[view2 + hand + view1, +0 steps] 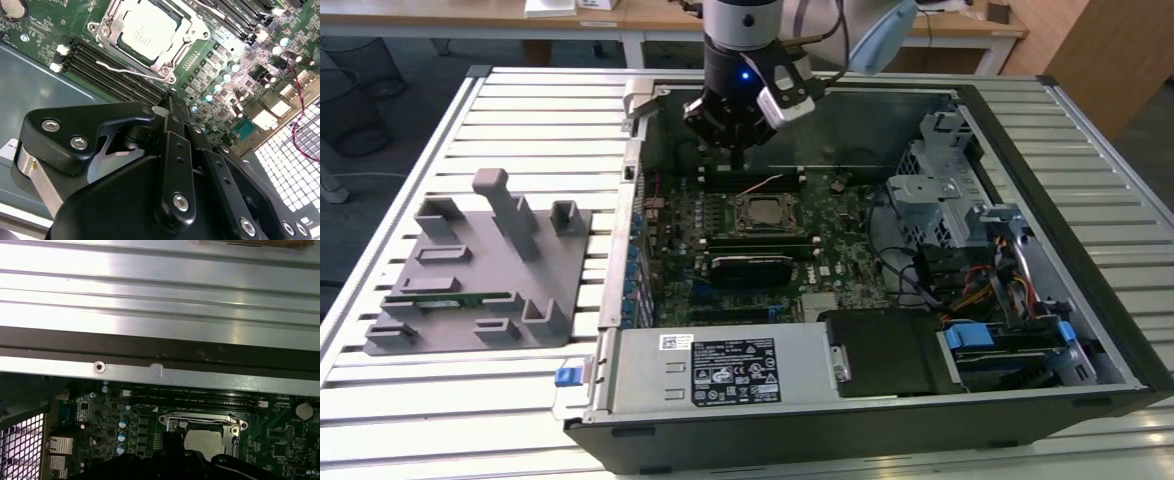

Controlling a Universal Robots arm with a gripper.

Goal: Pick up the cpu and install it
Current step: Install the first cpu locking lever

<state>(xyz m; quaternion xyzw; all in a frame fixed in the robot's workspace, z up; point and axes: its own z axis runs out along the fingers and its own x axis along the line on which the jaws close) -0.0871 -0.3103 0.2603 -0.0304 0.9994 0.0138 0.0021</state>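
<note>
The cpu (761, 212) lies in the metal-framed socket at the middle of the motherboard inside the open computer case. Its silvery top shows in both wrist views (147, 30) (205, 441). My gripper (738, 158) hangs above the board just behind the socket, toward the case's far wall. In the second wrist view its black fingers come together at one tip (170, 102), apart from the cpu, with nothing between them. A thin wire lever (125, 70) lies along the socket's side.
The case (1041, 130) lies open on a slatted metal table (520, 110). A power supply (720, 370) fills its near side, and a drive cage and cables (961, 230) its right. A grey fixture (480, 270) holding a green memory stick (447, 298) stands on the exterior view's left.
</note>
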